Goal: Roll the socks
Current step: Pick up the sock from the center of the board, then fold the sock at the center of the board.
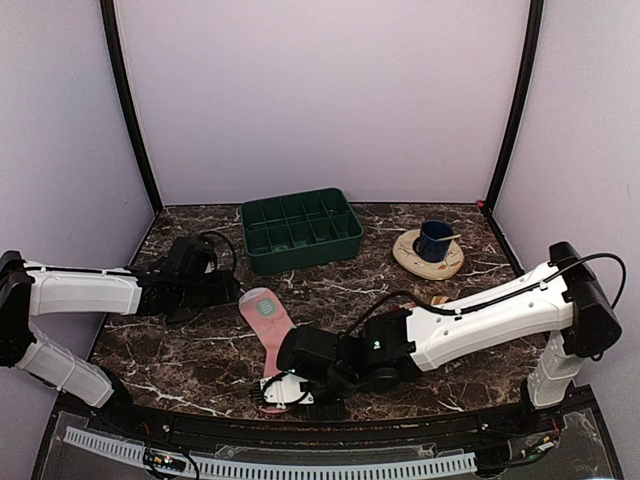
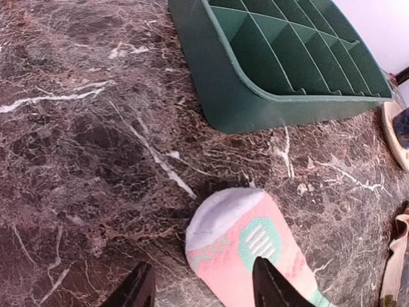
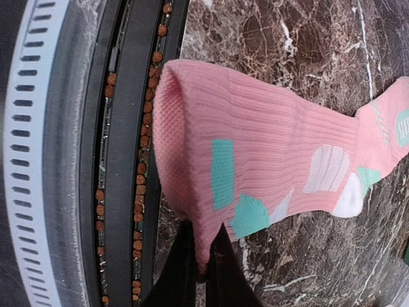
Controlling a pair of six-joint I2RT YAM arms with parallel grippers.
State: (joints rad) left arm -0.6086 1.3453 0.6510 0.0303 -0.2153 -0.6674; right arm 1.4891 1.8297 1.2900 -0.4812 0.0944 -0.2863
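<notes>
Marble bench (image 1: 170,350), pink sock (image 3: 268,153) looks limp and light; right claw (image 3: 201,268) pinches its cuff edge, a good hold, left claw (image 2: 203,263) open by toe.

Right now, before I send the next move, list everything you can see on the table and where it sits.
pink sock: one, pink with teal and white patches, lying front centre, cuff toward the near edge
beige sock: one, tan, mostly hidden behind the right arm
tray: one, dark green with compartments, back centre
cup: one, dark blue, standing on the plate
plate: one, beige, back right
table: one, dark marble pattern
left gripper: one, black, open, over the pink sock's white toe
right gripper: one, black, shut on the pink sock's cuff at the near edge
</notes>
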